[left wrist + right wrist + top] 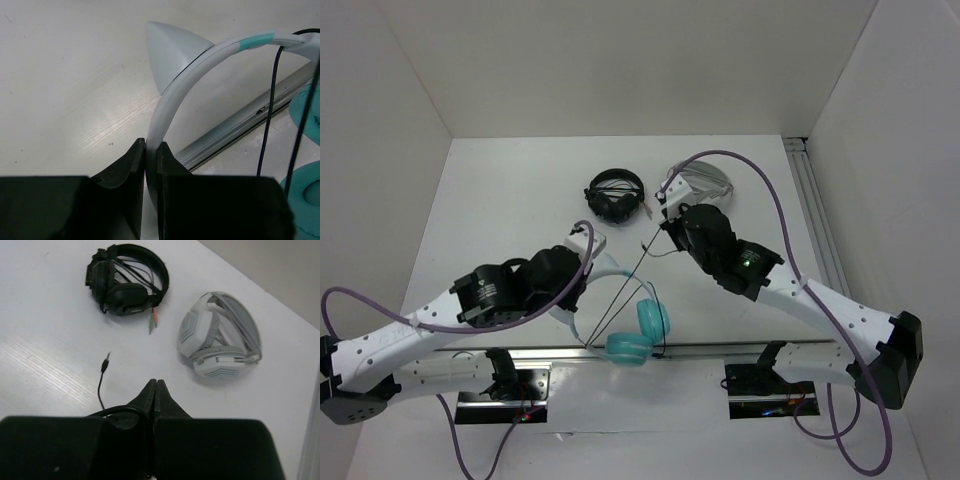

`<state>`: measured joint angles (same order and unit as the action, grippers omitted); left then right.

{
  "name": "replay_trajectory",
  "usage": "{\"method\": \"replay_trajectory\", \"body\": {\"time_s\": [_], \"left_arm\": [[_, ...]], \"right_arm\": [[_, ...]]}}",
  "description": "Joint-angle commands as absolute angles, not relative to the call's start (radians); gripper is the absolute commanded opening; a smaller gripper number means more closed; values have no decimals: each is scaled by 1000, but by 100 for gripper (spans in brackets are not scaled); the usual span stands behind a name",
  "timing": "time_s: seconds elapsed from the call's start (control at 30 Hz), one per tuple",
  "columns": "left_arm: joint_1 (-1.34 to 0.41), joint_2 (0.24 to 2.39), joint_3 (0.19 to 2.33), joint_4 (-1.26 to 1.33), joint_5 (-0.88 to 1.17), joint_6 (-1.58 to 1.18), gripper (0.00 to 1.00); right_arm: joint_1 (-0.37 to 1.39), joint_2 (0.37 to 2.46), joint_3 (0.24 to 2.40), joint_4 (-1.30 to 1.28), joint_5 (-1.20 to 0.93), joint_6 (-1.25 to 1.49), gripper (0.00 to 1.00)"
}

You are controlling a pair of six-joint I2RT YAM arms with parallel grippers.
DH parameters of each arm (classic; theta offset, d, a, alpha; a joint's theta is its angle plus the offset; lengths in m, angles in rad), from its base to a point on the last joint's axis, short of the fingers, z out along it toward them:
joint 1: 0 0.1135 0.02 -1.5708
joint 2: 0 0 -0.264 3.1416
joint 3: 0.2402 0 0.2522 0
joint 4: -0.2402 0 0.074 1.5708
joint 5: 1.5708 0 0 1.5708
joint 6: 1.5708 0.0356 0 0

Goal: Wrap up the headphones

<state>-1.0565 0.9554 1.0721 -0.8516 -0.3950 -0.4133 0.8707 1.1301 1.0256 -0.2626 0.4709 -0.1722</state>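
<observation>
The headphones (638, 333) have teal ear cups in the air above the front rail and a pale headband (180, 80) with a cat-ear point (170, 50). My left gripper (151, 150) is shut on the headband, and it also shows in the top view (592, 266). The thin black cable (625, 290) runs taut from the cups up to my right gripper (665, 228). In the right wrist view, my right gripper (156, 386) is shut on the cable (117, 411), which loops over the left finger. The plug (106, 359) hangs free well above the table.
All-black headphones (615, 195) lie at mid-table, also in the right wrist view (127, 282). Grey-white headphones (705, 180) lie to their right, just beyond my right gripper (220, 337). A metal rail (720, 350) runs along the front edge; another runs along the right wall (817, 215).
</observation>
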Motion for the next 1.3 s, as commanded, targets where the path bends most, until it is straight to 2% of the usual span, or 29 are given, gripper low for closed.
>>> {"method": "replay_trajectory", "body": {"time_s": [0.0, 0.2, 0.37, 0.43, 0.53, 0.7, 0.83, 0.87, 1.0, 1.27], "left_arm": [[-1065, 902, 1190, -928, -357, -409, 0], [-1065, 853, 1354, -962, -347, -443, 0], [-1065, 844, 1420, -951, -321, -468, 0], [-1065, 844, 1430, -942, -321, -489, 0], [-1065, 865, 1451, -919, -321, -517, 0], [-1065, 865, 1460, -870, -400, -595, 0], [-1065, 880, 1520, -888, -494, -661, 0], [-1065, 890, 1538, -914, -505, -672, 0], [-1065, 931, 1633, -977, -540, -681, 0], [-1065, 920, 1652, -1020, -600, -709, 0]], "right_arm": [[838, 1137, 980, -118, 367, -112, 0], [828, 1242, 927, 30, 246, -45, 0], [828, 1301, 876, 184, 43, 24, 0], [828, 1313, 851, 296, -59, 63, 21], [828, 1336, 792, 488, -167, 132, 38], [839, 1480, 712, 770, -230, 224, 40], [850, 1632, 660, 995, -241, 299, 39], [850, 1666, 649, 1040, -258, 314, 36], [850, 1848, 649, 1164, -270, 379, 1], [850, 1922, 652, 1193, -216, 397, 0]]}}
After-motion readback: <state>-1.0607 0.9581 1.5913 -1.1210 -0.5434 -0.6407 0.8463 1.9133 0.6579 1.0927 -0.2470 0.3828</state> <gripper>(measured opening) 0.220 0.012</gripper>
